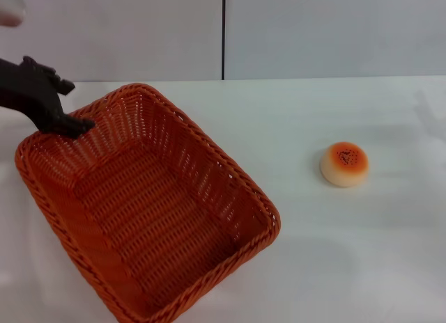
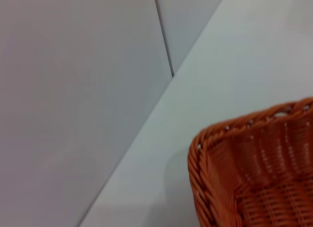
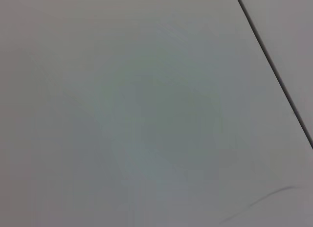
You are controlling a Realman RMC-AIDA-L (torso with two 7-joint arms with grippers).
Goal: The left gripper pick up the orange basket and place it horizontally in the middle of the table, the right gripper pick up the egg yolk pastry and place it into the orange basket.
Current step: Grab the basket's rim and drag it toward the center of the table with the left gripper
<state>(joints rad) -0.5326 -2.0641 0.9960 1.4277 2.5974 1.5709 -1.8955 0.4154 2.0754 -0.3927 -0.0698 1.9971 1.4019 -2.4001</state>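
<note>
The orange basket (image 1: 150, 211) sits on the white table (image 1: 334, 260) at the left, turned diagonally, with its near corner reaching the front edge of the head view. My black left gripper (image 1: 72, 116) is at the basket's far left corner, right at the braided rim. In the left wrist view one corner of the orange basket (image 2: 254, 168) shows close up. The egg yolk pastry (image 1: 344, 163), round with a glazed orange top, lies alone on the table to the right of the basket. My right gripper is out of view; its wrist view shows only bare white surface.
A white wall (image 1: 313, 30) with a dark vertical seam (image 1: 223, 34) stands behind the table. Bare tabletop lies between the basket and the pastry.
</note>
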